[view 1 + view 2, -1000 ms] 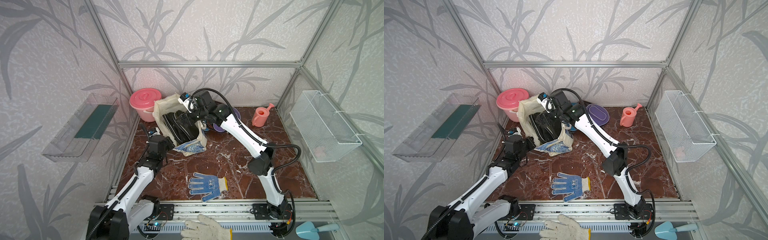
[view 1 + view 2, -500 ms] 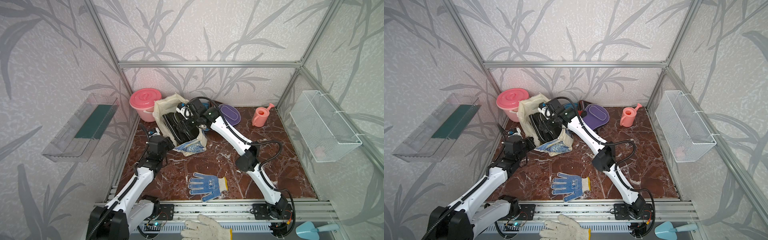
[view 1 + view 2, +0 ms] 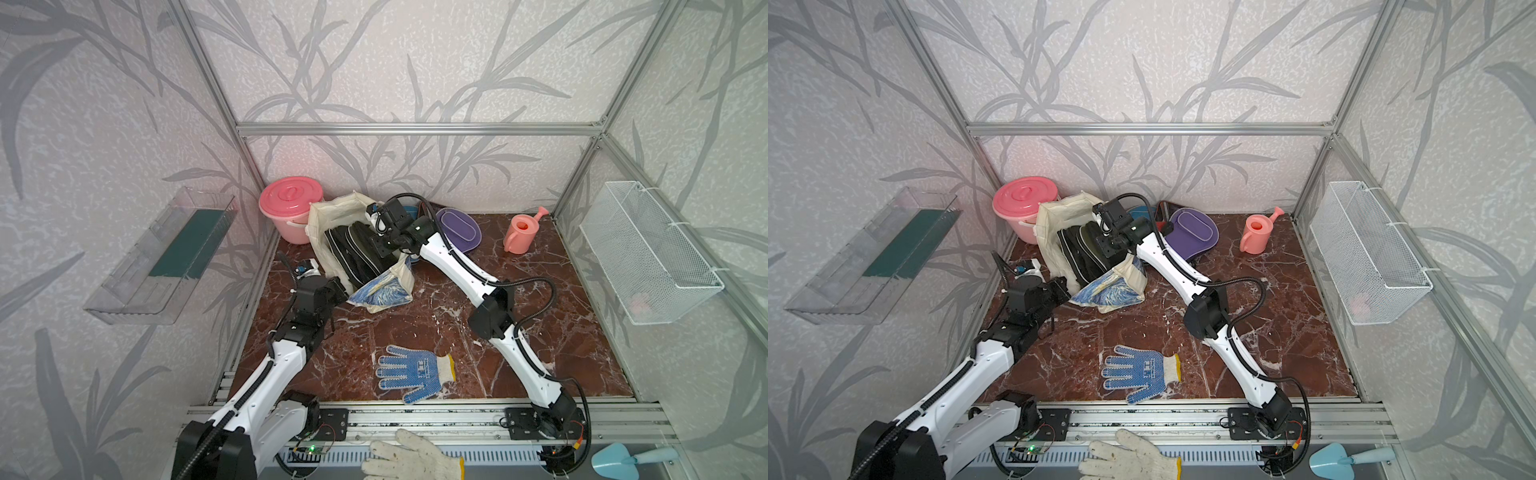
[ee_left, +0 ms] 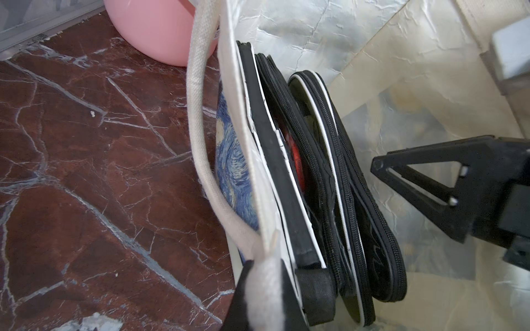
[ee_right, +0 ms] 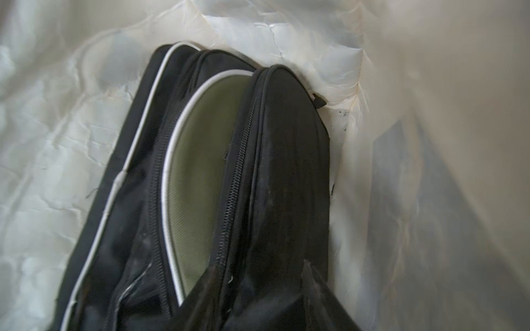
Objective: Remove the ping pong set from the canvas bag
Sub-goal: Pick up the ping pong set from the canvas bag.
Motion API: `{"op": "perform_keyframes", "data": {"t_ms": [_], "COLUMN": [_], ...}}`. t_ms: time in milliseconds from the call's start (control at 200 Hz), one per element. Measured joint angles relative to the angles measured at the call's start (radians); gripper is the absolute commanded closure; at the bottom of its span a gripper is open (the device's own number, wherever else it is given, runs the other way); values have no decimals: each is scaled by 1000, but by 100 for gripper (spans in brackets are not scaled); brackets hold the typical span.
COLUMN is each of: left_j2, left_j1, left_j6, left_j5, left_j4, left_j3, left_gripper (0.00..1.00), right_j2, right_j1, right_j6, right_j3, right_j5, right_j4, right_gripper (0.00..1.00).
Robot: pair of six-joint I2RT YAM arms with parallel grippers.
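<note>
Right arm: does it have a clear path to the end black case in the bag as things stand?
Likely yes. The left hand pinches the canvas bag at its rim, so the mouth gapes. The right hand is at the bag's mouth with its fingers still short of the black case. Nothing lies across it.

Cream canvas bag, blue-yellow swirl print; black cases, white piping, one olive; purple case; pink bucket; blue-dotted glove.

Two gloves, one bucket, one canvas bag.
</note>
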Motion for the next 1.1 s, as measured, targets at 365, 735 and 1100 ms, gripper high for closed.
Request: {"op": "perform_keyframes", "data": {"t_ms": [365,735,1100], "left_j2": [-10,-12,-14], "left_j1": [0,0,0], "left_j6": [-9,-16,-16], "left_j5": [22,26,29], "left_j4": [0,2,2], "left_j3": [0,-7,-7], "left_gripper": [100,100,100], "right_j2": [50,69,93], "right_j1": [3,40,53], "right_j6": [-46,-105,-131], "right_j3": [0,-19,-18], "right_j5": [84,172,251], "right_j4": [51,99,131], "right_gripper": [43,25,63]}}
